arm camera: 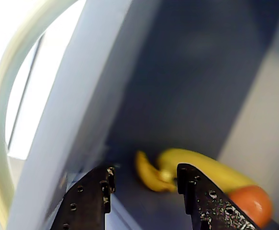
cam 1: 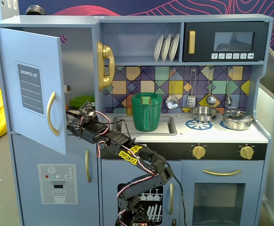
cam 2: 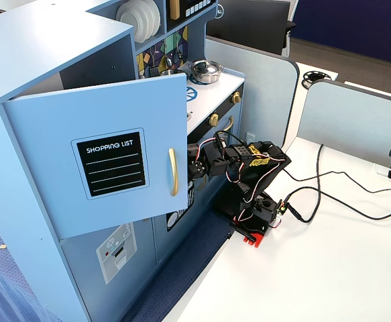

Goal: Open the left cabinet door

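The left cabinet door (cam 1: 31, 84), pale blue-grey with a "SHOPPING LIST" panel and a curved gold handle (cam 1: 51, 120), stands partly swung open; it also shows in another fixed view (cam 2: 108, 161). My gripper (cam 1: 80, 115) is open and empty, reaching just behind the door's free edge at handle height. In the wrist view the gripper (arm camera: 146, 175) has its jaws apart, the door's edge (arm camera: 77, 96) is at left next to the left finger, and the handle (arm camera: 0, 120) is beyond it. Inside the cabinet lie a yellow banana (arm camera: 196, 165) and an orange-red fruit (arm camera: 251, 203).
Below is the blue door with the dispenser panel (cam 1: 57, 183) and the narrow door's short gold handle (cam 1: 88, 165). A gold phone (cam 1: 105, 65) hangs above, and a green pitcher (cam 1: 146, 112) in the sink and pots (cam 1: 238, 120) are on the counter. Cables (cam 2: 329, 194) cross the white table.
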